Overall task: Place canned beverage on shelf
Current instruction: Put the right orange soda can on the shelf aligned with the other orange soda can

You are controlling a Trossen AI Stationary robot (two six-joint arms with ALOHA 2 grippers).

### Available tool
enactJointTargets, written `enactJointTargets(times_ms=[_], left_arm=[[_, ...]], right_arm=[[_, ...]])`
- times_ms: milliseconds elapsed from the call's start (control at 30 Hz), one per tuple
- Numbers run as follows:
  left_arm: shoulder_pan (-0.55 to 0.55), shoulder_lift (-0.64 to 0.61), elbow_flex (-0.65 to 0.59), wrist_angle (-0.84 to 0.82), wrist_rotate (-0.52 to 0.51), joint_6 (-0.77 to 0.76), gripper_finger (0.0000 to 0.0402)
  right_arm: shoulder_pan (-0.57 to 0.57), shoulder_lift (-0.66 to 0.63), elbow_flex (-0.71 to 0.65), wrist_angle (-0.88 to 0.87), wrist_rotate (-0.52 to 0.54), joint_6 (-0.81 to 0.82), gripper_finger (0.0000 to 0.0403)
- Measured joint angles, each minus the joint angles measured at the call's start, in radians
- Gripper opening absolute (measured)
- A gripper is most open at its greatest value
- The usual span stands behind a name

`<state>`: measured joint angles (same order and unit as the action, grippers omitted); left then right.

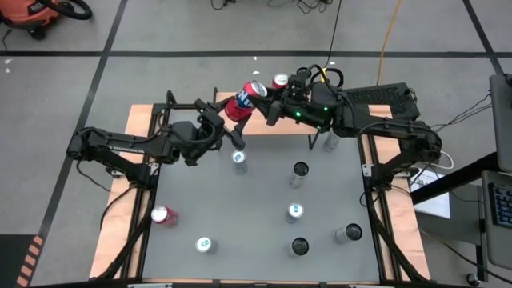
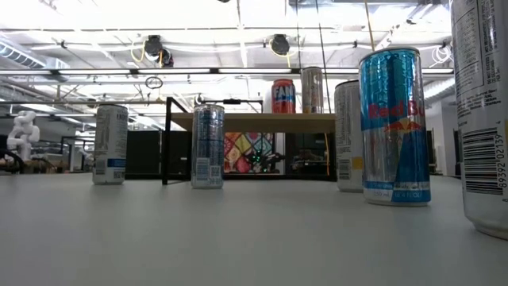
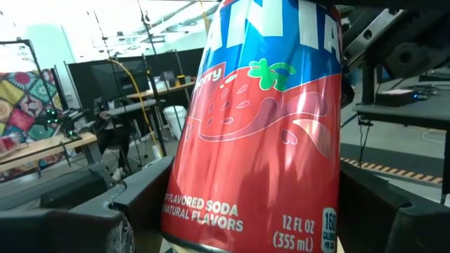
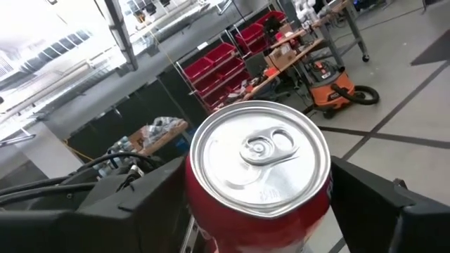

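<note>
Both arms meet at the far edge of the table, over the shelf [image 1: 264, 100].

Left gripper [image 1: 226, 112] is clamped on a red strawberry soda can [image 1: 243, 100]. In the high view the can is tilted, top pointing toward the right arm, held above the shelf's left part. Left wrist view: the can [image 3: 260, 133] fills the frame, sitting between the two dark fingers [image 3: 67, 228], label reading "flavored soda".

Right gripper [image 1: 270, 104] is at the can's top end. Right wrist view shows the can's silver lid and pull tab [image 4: 260, 158] dead centre between its fingers [image 4: 383, 204], which flank the can on both sides. Cannot tell whether they actually press on it or just bracket it.

A second red can [image 1: 279, 81] already stands upright on the shelf, just beside the right gripper. Low view confirms: red can [image 2: 283, 95] on the wooden top [image 2: 254, 120], with a silver can [image 2: 312, 90] right next to it.

The grey table [image 1: 256, 224] carries loose cans well apart from each other: one red can [image 1: 163, 215] standing upright near the left front, the others upright too. Low view puts a blue-silver energy drink can [image 2: 393, 127] close to the camera.
</note>
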<state>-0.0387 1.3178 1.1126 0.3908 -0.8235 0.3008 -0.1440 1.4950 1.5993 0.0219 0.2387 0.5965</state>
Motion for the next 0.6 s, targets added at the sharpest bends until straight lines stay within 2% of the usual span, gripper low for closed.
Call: enactJointTargets(times_ms=[167,300,433,600], left_arm=[[-0.002,0.0,0.0,-0.011,-0.006,-0.006,0.0304],[-0.002,0.0,0.0,-0.014,-0.005,-0.006,0.0307],[-0.002,0.0,0.0,-0.043,0.009,-0.038,0.0337],[-0.011,0.0,0.0,-0.09,0.036,-0.168,0.0388]], right_arm=[[-0.013,0.004,0.0,0.0,-0.006,0.009,0.0248],[-0.021,0.001,0.0,-0.002,-0.008,-0.003,0.024],[-0.027,-0.008,0.0,-0.013,-0.019,-0.024,0.024],[-0.038,-0.032,-0.002,-0.027,-0.041,-0.076,0.024]])
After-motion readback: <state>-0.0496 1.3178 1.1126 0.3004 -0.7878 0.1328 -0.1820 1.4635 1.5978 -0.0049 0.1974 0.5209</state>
